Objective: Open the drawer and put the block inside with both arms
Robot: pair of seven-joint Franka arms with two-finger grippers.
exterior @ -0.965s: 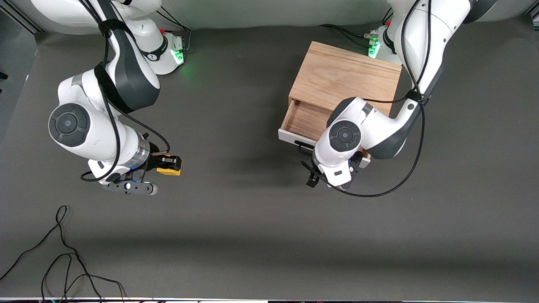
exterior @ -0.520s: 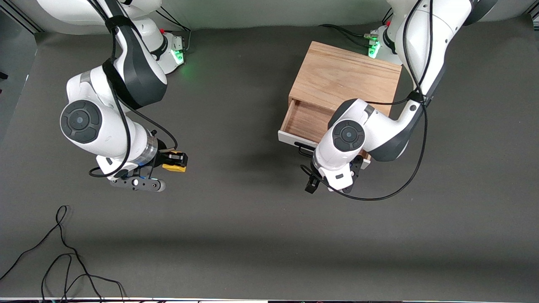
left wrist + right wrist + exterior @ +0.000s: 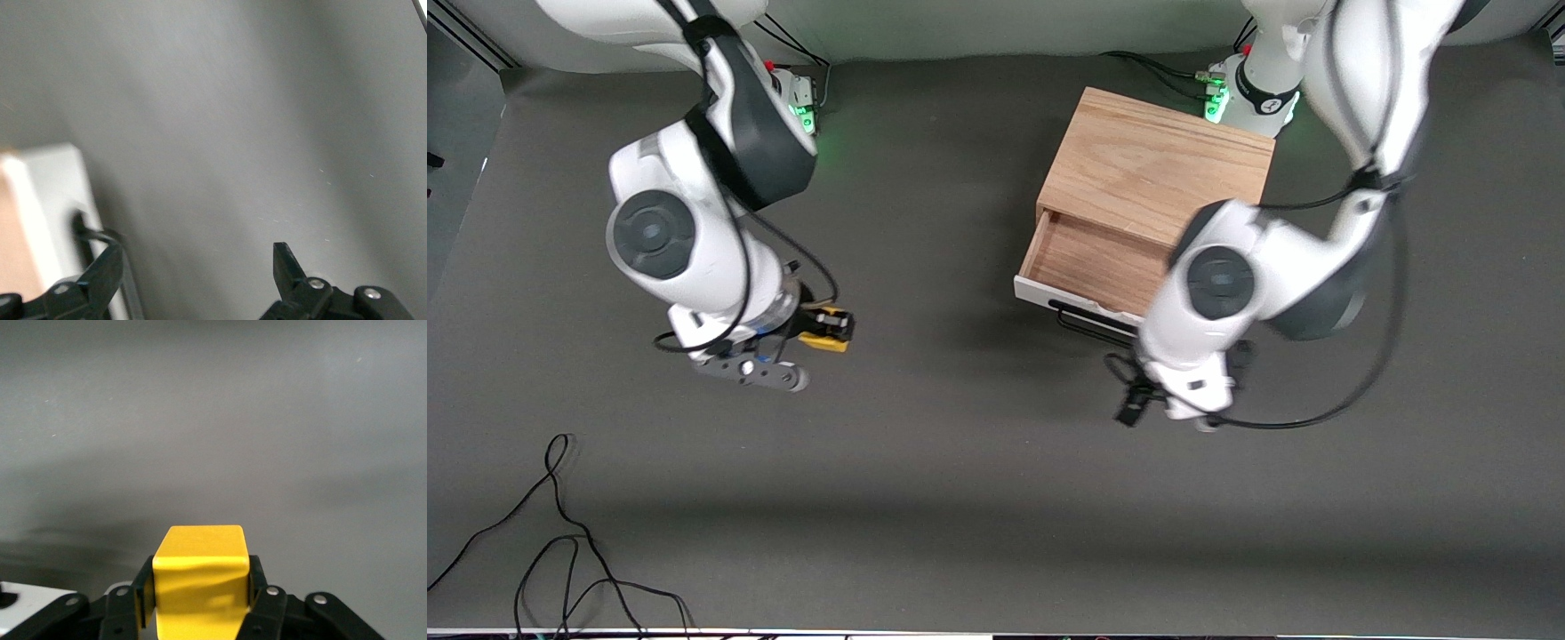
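Now the right tool [image 3: 200,600] clamps the block [image 3: 200,577]; the left tool [image 3: 197,273] gapes beside the drawer [image 3: 1094,267].

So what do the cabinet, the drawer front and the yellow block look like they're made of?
The light oak box cabinet looks like wood or wood veneer with a matte finish; grain lines show on top. The drawer's white front panel looks painted or laminated, smooth and plain. The small yellow cube looks like smooth plastic or painted wood, evenly coloured with a faint sheen.

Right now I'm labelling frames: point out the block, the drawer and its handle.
block [image 3: 200,570], right wrist view, yellow front face.
drawer [image 3: 1094,258], front view, bare wood floor inside.
handle [image 3: 1089,320], front view, black bar under white front panel.
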